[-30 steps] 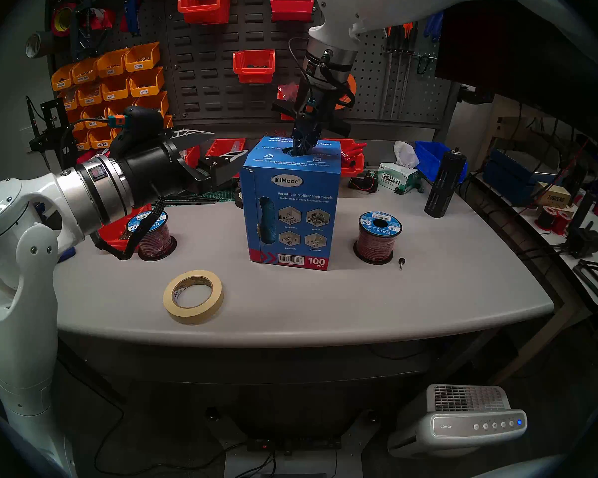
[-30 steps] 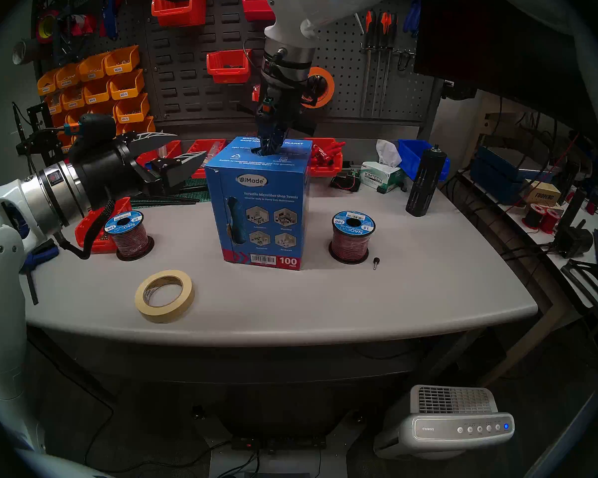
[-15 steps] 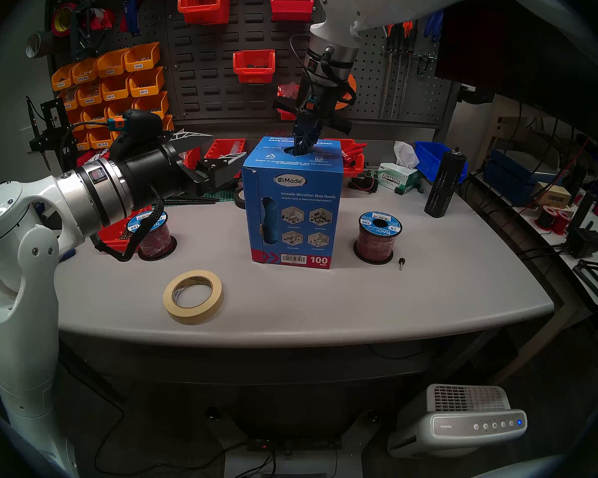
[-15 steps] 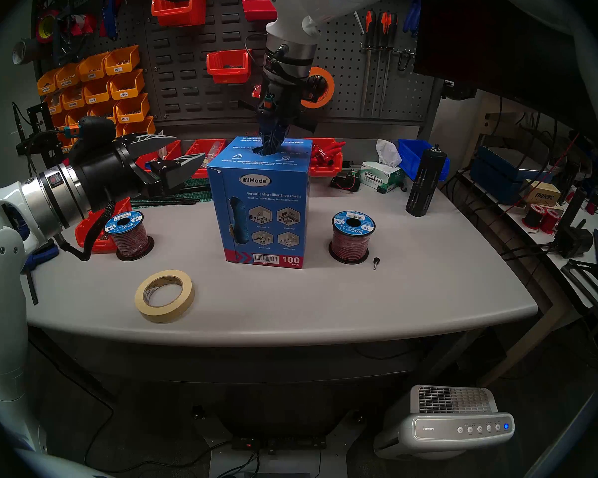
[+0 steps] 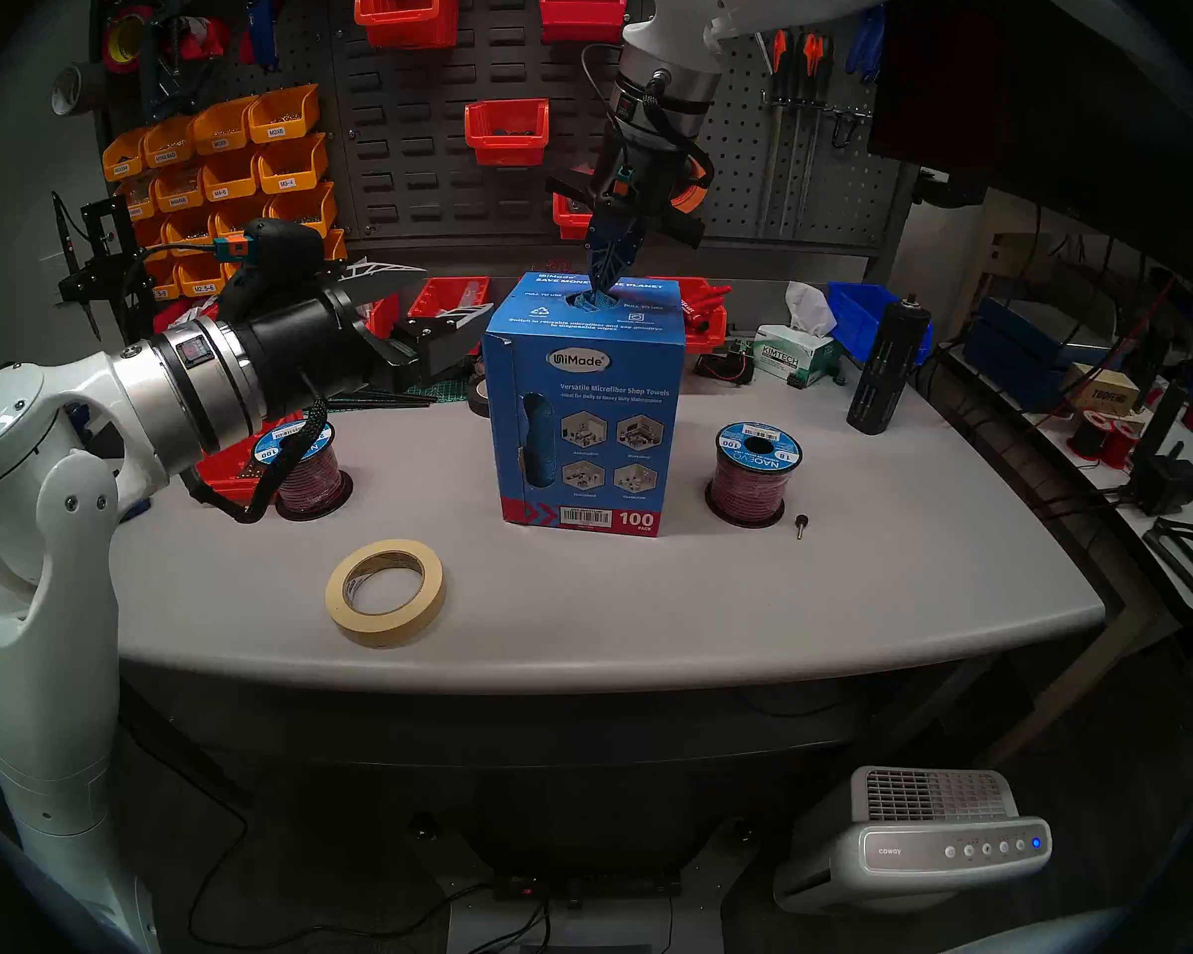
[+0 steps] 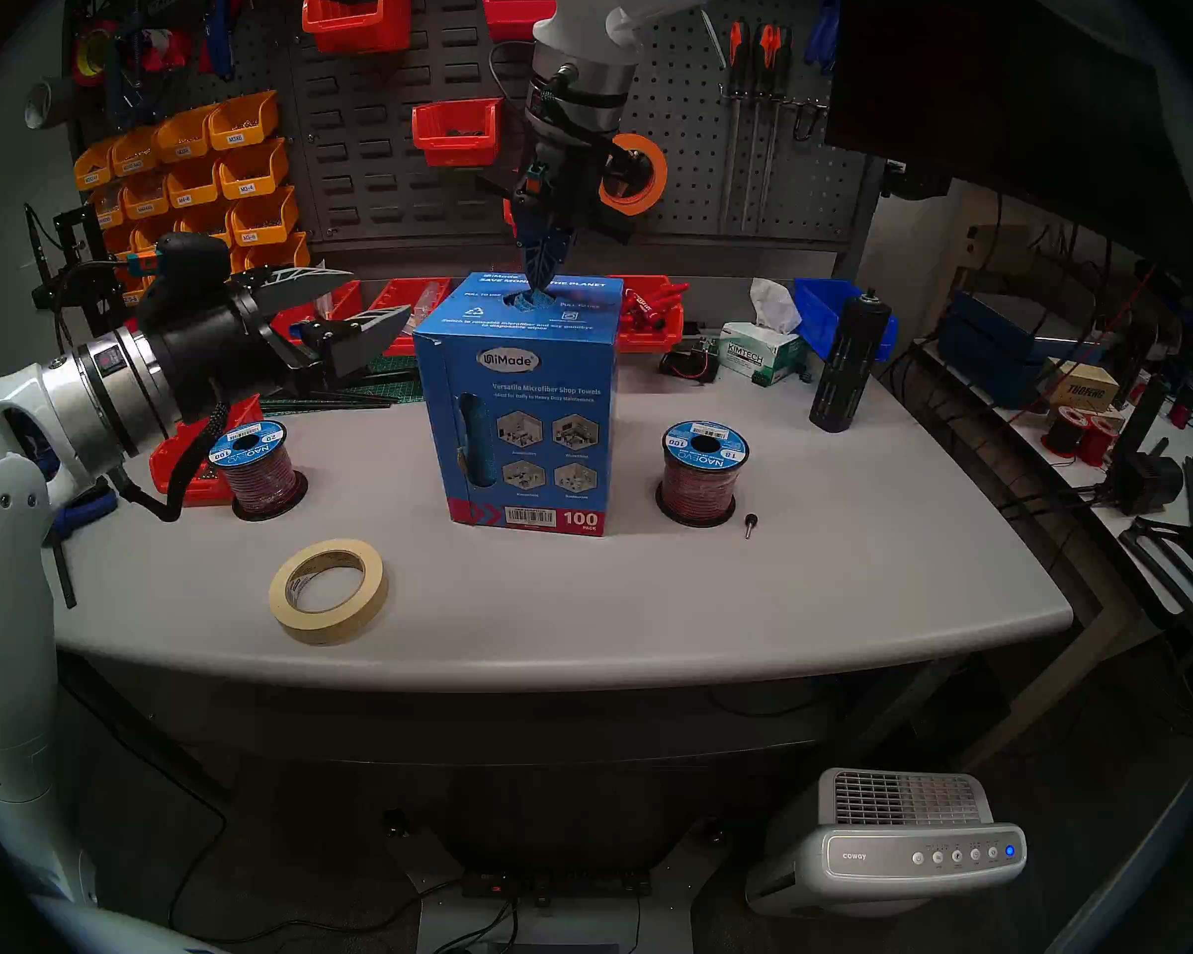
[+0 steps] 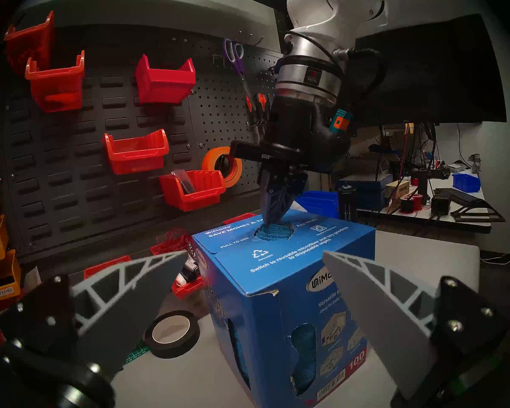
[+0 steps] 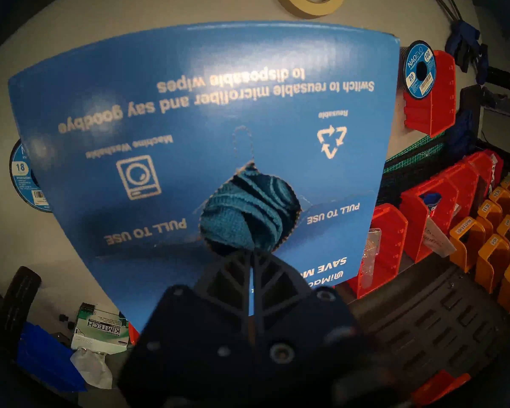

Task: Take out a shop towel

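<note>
Pegboard and red bins behind, grey desk [image 5: 855,574] below with clear space around the blue carton [image 5: 583,409] standing upright mid-desk. My right claw [image 5: 600,286] points steeply down over the carton's round top hole, clamped shut on the shop towel [image 8: 242,213], which bulges straight beneath the tips, so the pull is straight up along the carton's tall axis. My left claw [image 7: 249,283] waits spread wide, level, just beside the carton's left face.

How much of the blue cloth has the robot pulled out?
Done: the right gripper is shut on the bright blue microfiber shop towel. In hand: a bunch bulges through the blue cardboard carton's top hole. Left: nearly all of it remains inside.
</note>
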